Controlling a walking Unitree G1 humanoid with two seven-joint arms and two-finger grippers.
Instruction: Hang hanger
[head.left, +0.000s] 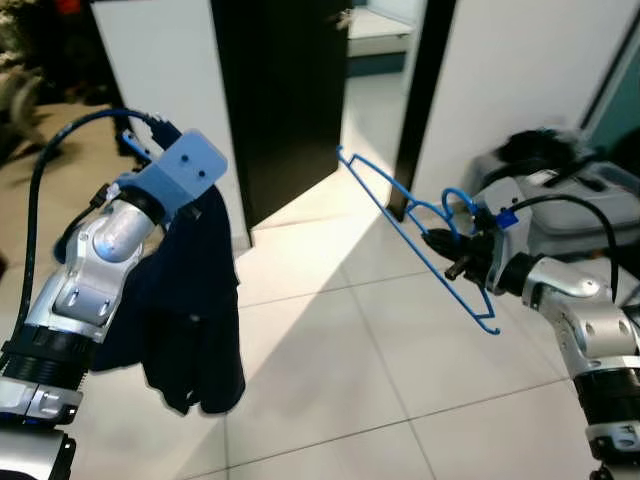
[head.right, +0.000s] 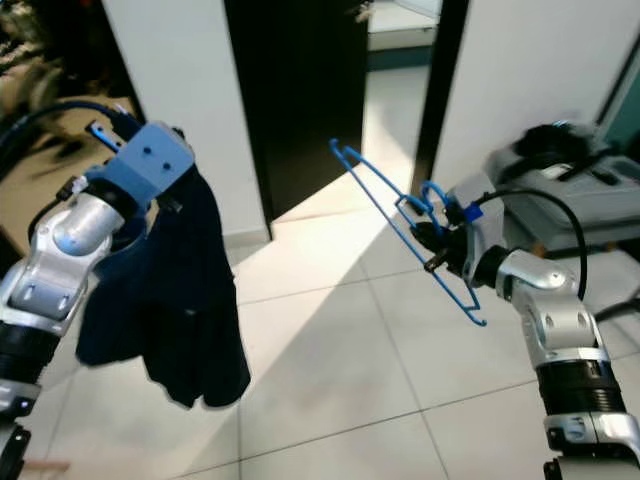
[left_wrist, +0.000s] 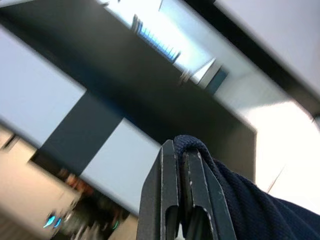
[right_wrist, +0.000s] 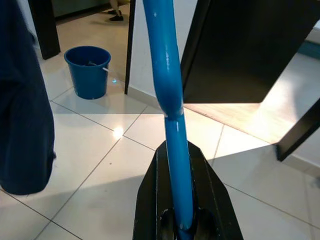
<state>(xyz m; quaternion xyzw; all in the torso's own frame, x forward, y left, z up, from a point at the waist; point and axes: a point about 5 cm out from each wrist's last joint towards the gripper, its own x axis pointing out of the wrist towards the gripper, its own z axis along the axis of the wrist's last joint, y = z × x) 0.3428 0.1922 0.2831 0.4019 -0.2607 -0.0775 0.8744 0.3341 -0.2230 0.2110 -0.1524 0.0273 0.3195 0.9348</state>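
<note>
No brand or writing reads anywhere on the arms or the things here. The right gripper (head.left: 452, 250) is clamped tight on the blue hanger (head.left: 405, 225), holding it out in the air over the white tiled floor (head.left: 340, 360), slanted toward the dark doorway (head.left: 285, 90). From the wrist the hanger's (right_wrist: 167, 95) bar runs straight up between the black fingers (right_wrist: 150, 200). The left gripper (left_wrist: 181, 165) is pinched shut on a dark navy garment (head.left: 190, 310), which hangs from the raised arm; its fingertips are buried in the cloth in the head views. A blue bucket (right_wrist: 89, 70) stands on the tiles by a dark post. A grey bench (head.left: 560, 195) behind the right arm is partly cut off and hard to make out.
</note>
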